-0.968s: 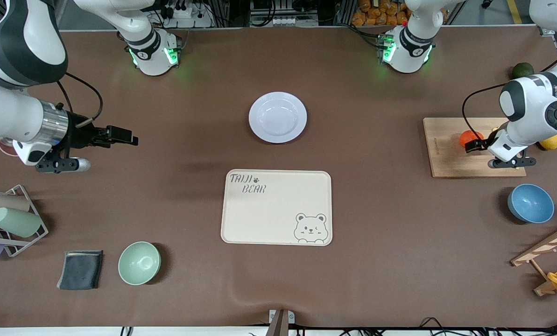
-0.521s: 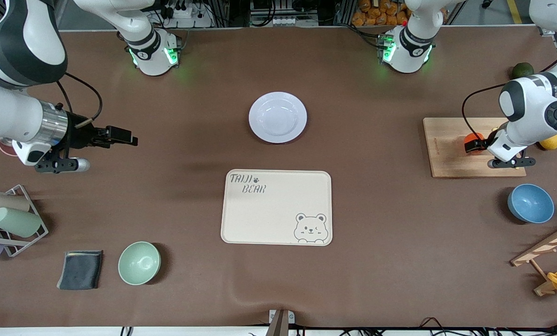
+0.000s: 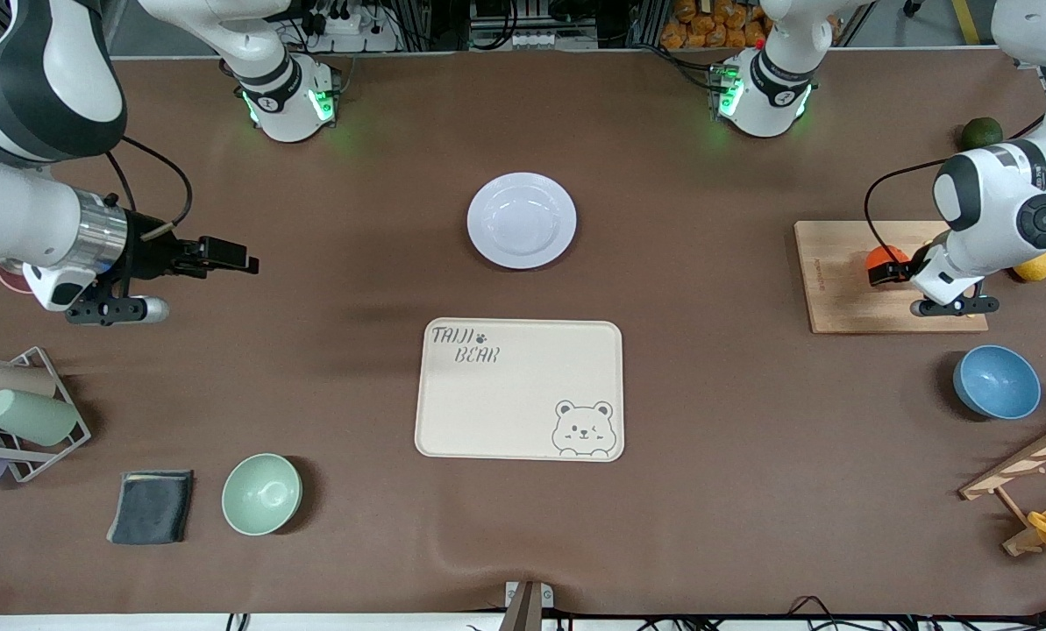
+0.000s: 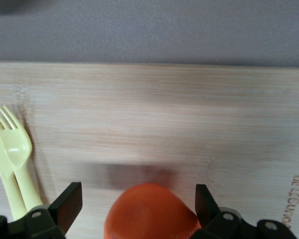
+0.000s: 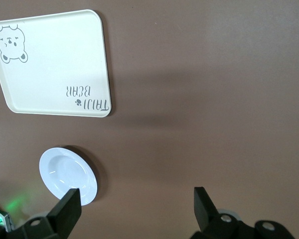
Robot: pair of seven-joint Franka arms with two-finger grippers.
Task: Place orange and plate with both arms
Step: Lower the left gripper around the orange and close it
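The orange (image 3: pixel 880 256) lies on a wooden cutting board (image 3: pixel 838 285) toward the left arm's end of the table. My left gripper (image 3: pixel 884 270) is low over it and open. In the left wrist view the orange (image 4: pixel 149 214) sits between the two black fingers of the left gripper (image 4: pixel 138 201), closer to one of them. The pale plate (image 3: pixel 522 220) rests at mid-table, farther from the front camera than the bear-print tray (image 3: pixel 519 388). My right gripper (image 3: pixel 224 254) hovers open and empty toward the right arm's end. The right wrist view shows the plate (image 5: pixel 68 175) and tray (image 5: pixel 55 64).
A yellow fork and spoon (image 4: pixel 12 154) lie on the board beside the orange. A lemon (image 3: pixel 1033 266), dark green fruit (image 3: pixel 981 132), blue bowl (image 3: pixel 996 381) and wooden rack (image 3: pixel 1027 473) stand around the board. A green bowl (image 3: pixel 261 493), dark cloth (image 3: pixel 151 506) and cup rack (image 3: pixel 18 412) lie below the right arm.
The left gripper has shifted slightly along the board and settled around the orange, covering more of it. The right arm has not moved.
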